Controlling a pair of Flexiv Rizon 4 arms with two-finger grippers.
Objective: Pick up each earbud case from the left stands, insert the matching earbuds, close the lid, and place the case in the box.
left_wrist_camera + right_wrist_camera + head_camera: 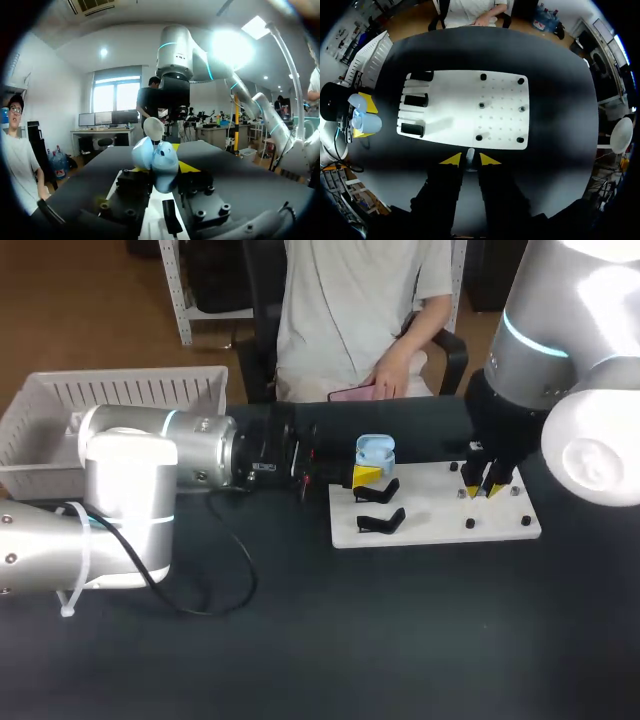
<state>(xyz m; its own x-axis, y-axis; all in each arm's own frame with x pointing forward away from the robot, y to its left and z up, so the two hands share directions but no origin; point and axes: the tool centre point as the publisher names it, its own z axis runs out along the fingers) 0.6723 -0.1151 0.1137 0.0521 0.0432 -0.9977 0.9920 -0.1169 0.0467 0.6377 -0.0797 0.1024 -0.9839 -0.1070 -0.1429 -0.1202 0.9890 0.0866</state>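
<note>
1. The left end effector (367, 476) grips the open blue earbud case (375, 450) above the white board's (440, 515) left edge.
2. The right end effector (485, 488), fingers narrow, pinches a small white earbud (470, 154) above the board's right half.

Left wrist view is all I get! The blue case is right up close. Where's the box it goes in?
Observer: The box sits at the table's far left corner, behind the left arm and well away from the case.
Operator: Where's the other arm?
Observer: The right gripper hangs over the right part of the white board.
Operator: Is it holding anything?
Observer: Yes. The right wrist view shows a small white earbud, I think, pinched between its yellow tips.
</note>
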